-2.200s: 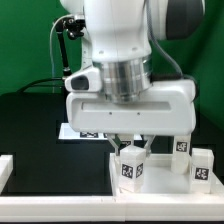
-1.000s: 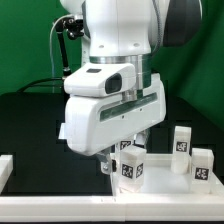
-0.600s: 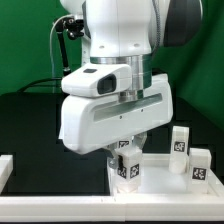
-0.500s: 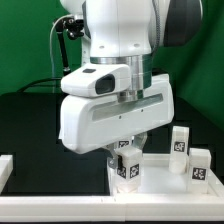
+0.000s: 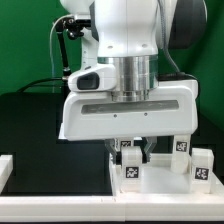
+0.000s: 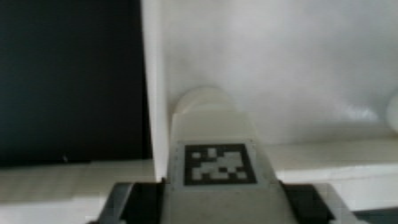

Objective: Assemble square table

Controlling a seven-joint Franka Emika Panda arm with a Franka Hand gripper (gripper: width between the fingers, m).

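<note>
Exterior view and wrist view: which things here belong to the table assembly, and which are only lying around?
Belonging to the job:
- leg block at the gripper, also seen in the wrist view
- two more leg blocks at the exterior view's right
- white slab under them

Just lying about:
- white rail
- green backdrop

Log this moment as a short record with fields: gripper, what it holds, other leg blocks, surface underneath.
gripper: gripper pointing down, low over the white surface, fingers closed on a leg block
held part: tagged leg block, clamped between the fingers, tag facing the wrist camera
other leg blocks: two more standing upright toward the exterior view's right, apart from the gripper
surface: white slab under the held block, black table beside it
contact of held block with slab: cannot tell
</note>
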